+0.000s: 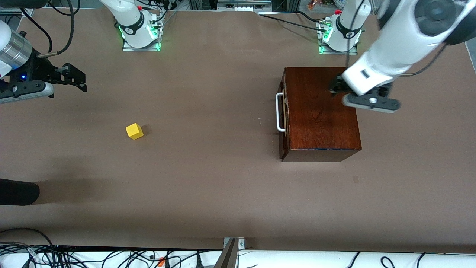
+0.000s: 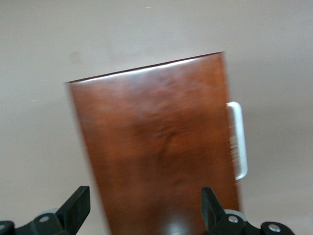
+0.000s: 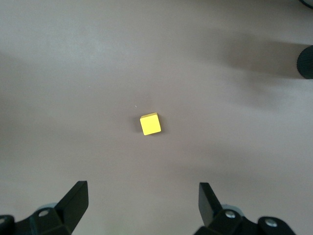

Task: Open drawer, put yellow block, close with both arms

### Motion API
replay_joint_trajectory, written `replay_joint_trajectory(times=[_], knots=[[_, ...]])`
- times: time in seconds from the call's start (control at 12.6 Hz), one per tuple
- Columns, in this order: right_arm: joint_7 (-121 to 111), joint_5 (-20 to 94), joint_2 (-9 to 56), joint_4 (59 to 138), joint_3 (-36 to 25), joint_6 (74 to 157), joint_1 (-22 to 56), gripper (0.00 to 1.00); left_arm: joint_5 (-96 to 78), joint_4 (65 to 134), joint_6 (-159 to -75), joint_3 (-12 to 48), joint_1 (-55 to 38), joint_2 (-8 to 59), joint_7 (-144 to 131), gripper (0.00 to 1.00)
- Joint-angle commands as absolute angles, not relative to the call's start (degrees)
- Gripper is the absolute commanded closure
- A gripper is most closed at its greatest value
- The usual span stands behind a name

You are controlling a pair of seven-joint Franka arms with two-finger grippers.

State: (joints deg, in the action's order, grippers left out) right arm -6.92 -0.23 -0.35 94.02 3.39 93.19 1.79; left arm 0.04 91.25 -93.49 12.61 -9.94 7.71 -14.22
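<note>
The dark reddish-brown wooden box (image 1: 321, 111) stands toward the left arm's end of the table. Its drawer (image 1: 283, 115) is shut, with the white bar handle (image 1: 279, 112) facing the right arm's end. My left gripper (image 1: 336, 87) is open and empty in the air over the box top; the left wrist view shows the box (image 2: 156, 147) and handle (image 2: 238, 142) under it. The yellow block (image 1: 134, 131) lies on the table toward the right arm's end. My right gripper (image 1: 76, 79) is open and empty, up over the table; the block (image 3: 150, 124) shows in its wrist view.
A black rounded object (image 1: 16, 191) pokes in at the table's edge, nearer the front camera than the block. Cables run along the table's near edge and by the arm bases. Brown table (image 1: 208, 167) lies between the block and the box.
</note>
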Motion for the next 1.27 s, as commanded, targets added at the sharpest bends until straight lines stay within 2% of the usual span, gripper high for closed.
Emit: replay_joint_trajectory(times=[0.0, 0.24, 0.55, 0.79, 1.19], knots=[[-7.21, 0.62, 0.35, 92.46, 3.34, 92.72, 1.58, 0.00, 2.62, 83.42, -94.38, 13.89, -17.80, 17.20, -26.67, 0.00], [-7.21, 0.70, 0.35, 92.46, 3.34, 92.72, 1.49, 0.00, 9.74, 83.23, -102.10, 13.80, -26.25, 22.22, -35.05, 0.00], [-7.21, 0.70, 0.53, 92.46, 3.34, 92.72, 1.41, 0.00, 14.32, 83.23, -105.81, 13.80, -30.84, 29.51, -43.76, 0.00], [-7.21, 0.70, 0.61, 92.46, 3.25, 92.90, 1.41, 0.00, 18.70, 84.02, -105.74, 13.71, -34.53, 32.25, -50.26, 0.00], [-7.29, 0.70, 1.23, 92.37, 3.25, 93.60, 1.32, 0.00, 19.60, 86.39, -104.42, 13.54, -34.54, 33.57, -51.77, 0.00]])
